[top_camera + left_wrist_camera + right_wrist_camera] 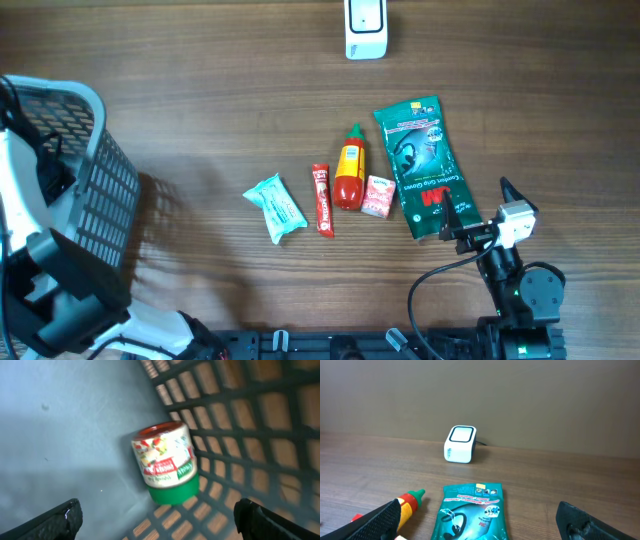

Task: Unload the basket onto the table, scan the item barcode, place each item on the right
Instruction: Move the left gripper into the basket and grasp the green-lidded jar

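The white barcode scanner (pixel 365 28) stands at the table's far edge, also ahead in the right wrist view (pixel 460 443). Several items lie mid-table: a green glove packet (pixel 420 165), a red-and-yellow sauce bottle (pixel 349 172), a red tube (pixel 322 198), a small pink box (pixel 377 196) and a teal packet (pixel 276 206). My right gripper (pixel 482 522) is open just over the near end of the green packet (pixel 472 510). My left gripper (pixel 160 525) is open inside the basket, just short of a green-lidded jar (pixel 165 462) lying on its side. No barcode shows.
A grey mesh basket (pixel 95 190) stands at the table's left side with my left arm reaching into it. The jar rests against the basket's lattice wall (pixel 240 435). The sauce bottle (pixel 410 501) lies just left of the green packet.
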Controlling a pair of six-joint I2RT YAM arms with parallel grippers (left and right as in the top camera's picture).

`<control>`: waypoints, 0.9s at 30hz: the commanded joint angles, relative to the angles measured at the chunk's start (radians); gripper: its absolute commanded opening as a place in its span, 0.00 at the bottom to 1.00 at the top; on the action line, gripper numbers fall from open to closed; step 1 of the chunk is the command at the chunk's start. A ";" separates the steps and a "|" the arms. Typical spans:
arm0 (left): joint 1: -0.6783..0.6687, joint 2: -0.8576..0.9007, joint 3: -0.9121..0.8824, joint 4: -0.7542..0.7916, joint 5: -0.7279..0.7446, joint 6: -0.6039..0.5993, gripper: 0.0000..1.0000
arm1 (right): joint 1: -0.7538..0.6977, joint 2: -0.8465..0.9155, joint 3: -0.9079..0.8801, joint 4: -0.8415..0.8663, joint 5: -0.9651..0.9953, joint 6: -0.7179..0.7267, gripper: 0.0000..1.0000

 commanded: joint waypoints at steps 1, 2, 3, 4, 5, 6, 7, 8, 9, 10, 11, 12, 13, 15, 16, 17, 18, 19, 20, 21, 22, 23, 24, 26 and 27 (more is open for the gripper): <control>0.043 0.063 -0.001 0.038 0.081 -0.077 1.00 | 0.005 -0.008 -0.001 0.003 0.017 -0.013 1.00; 0.046 0.081 -0.001 0.051 0.083 -0.074 1.00 | 0.005 -0.008 -0.001 0.003 0.017 -0.013 1.00; 0.048 0.105 -0.001 0.071 0.089 -0.075 1.00 | 0.005 -0.008 -0.001 0.003 0.017 -0.013 1.00; 0.048 0.126 -0.001 0.090 0.094 -0.075 1.00 | 0.005 -0.008 -0.001 0.003 0.017 -0.013 1.00; 0.048 0.143 -0.001 0.108 0.095 -0.074 1.00 | 0.005 -0.008 -0.001 0.003 0.017 -0.013 1.00; 0.048 0.156 -0.001 0.121 0.095 -0.074 1.00 | 0.005 -0.008 -0.001 0.003 0.017 -0.013 1.00; 0.048 0.176 -0.001 0.147 0.095 -0.074 1.00 | 0.005 -0.008 -0.001 0.003 0.017 -0.013 1.00; 0.049 0.192 -0.001 0.167 0.095 -0.074 1.00 | 0.005 -0.008 -0.001 0.003 0.017 -0.013 1.00; 0.050 0.207 -0.001 0.182 0.095 -0.074 1.00 | 0.005 -0.008 -0.001 0.003 0.017 -0.013 1.00; 0.050 0.220 -0.001 0.188 0.095 -0.075 1.00 | 0.005 -0.008 -0.001 0.003 0.017 -0.013 1.00; 0.050 0.236 -0.001 0.187 0.095 -0.075 1.00 | 0.005 -0.008 -0.001 0.003 0.017 -0.013 1.00; 0.050 0.248 -0.001 0.184 0.094 -0.074 0.99 | 0.005 -0.008 -0.001 0.003 0.017 -0.013 1.00; 0.050 0.259 -0.001 0.179 0.094 -0.075 0.98 | 0.005 -0.008 -0.001 0.003 0.017 -0.013 1.00; 0.051 0.282 -0.001 0.164 0.095 -0.074 0.89 | 0.005 -0.008 -0.001 0.003 0.017 -0.013 1.00; 0.051 0.287 -0.001 0.151 0.095 -0.075 0.84 | 0.005 -0.008 -0.001 0.003 0.017 -0.013 1.00; 0.051 0.292 -0.001 0.131 0.094 -0.075 0.79 | 0.005 -0.008 -0.001 0.003 0.017 -0.013 1.00; 0.051 0.293 -0.001 0.096 0.094 -0.075 0.78 | 0.005 -0.008 -0.001 0.003 0.017 -0.013 1.00; 0.051 0.293 -0.001 0.073 0.094 -0.075 0.78 | 0.005 -0.008 -0.001 0.003 0.017 -0.013 1.00; 0.051 0.293 -0.001 0.061 0.093 -0.074 0.78 | 0.005 -0.008 -0.001 0.003 0.017 -0.013 1.00; 0.051 0.293 -0.001 0.050 0.093 -0.071 0.75 | 0.005 -0.008 -0.001 0.003 0.017 -0.013 1.00; 0.051 0.293 -0.001 0.036 0.094 -0.067 0.72 | 0.005 -0.008 -0.001 0.003 0.017 -0.013 1.00; 0.051 0.293 -0.001 0.018 0.094 -0.067 0.68 | 0.005 -0.008 -0.001 0.003 0.017 -0.013 0.99; 0.051 0.293 -0.001 -0.011 0.095 -0.067 0.66 | 0.005 -0.008 -0.001 0.003 0.017 -0.013 1.00; 0.051 0.291 -0.001 -0.040 0.094 -0.067 0.66 | 0.005 -0.008 -0.001 0.003 0.017 -0.013 1.00; 0.051 0.283 -0.001 -0.060 0.094 -0.067 0.66 | 0.005 -0.008 -0.001 0.003 0.017 -0.013 1.00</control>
